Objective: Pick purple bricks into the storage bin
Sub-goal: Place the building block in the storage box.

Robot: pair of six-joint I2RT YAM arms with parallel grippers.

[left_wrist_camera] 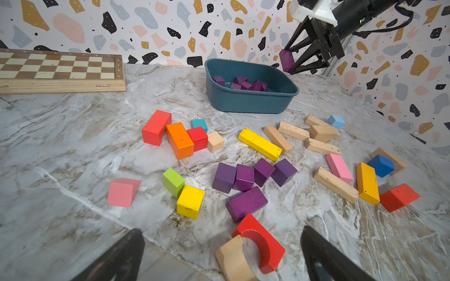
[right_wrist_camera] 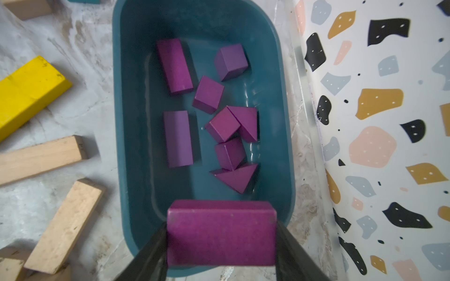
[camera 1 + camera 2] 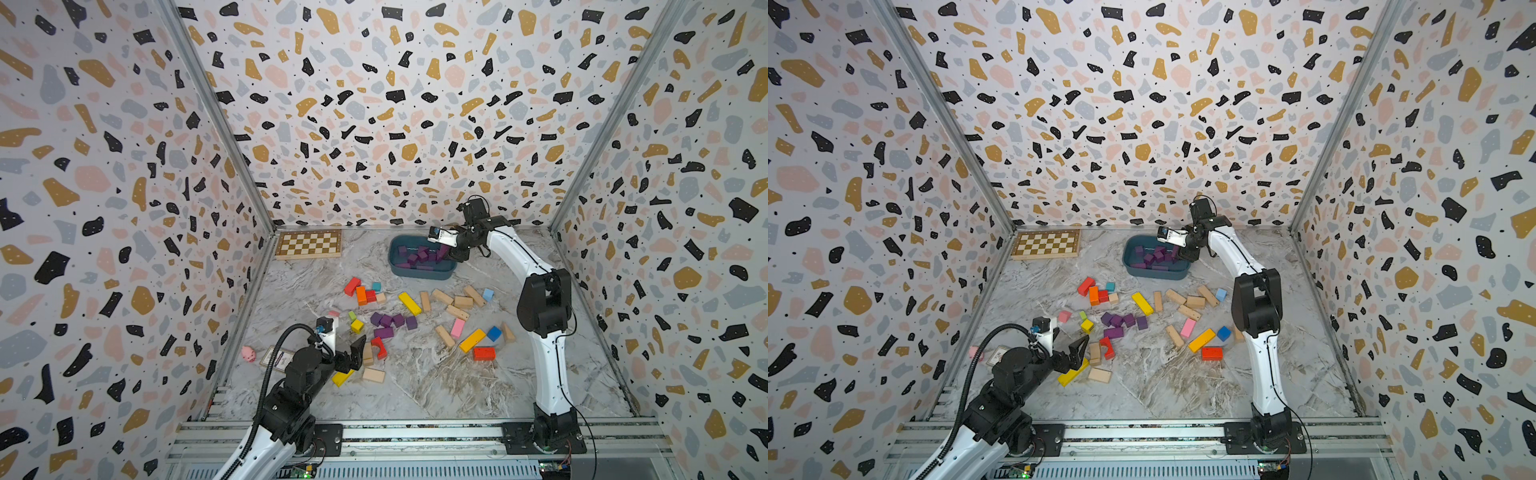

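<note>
Above mid-frame in a top view, the right gripper (image 3: 446, 252) clamps a purple brick (image 2: 221, 233) at the storage bin's (image 3: 419, 276) edge, risking a spill outside; left gripper (image 1: 220, 233) stands open

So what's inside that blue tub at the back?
Only purple bricks: eight show in the storage bin, two bars, cubes and wedges. The brick held in the right claw hides the bin floor beneath it.

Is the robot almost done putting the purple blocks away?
More than halfway. Eight purple bricks show in the storage bin. The right end effector holds a ninth brick over its rim. Five loose purple bricks wait on the table.
</note>
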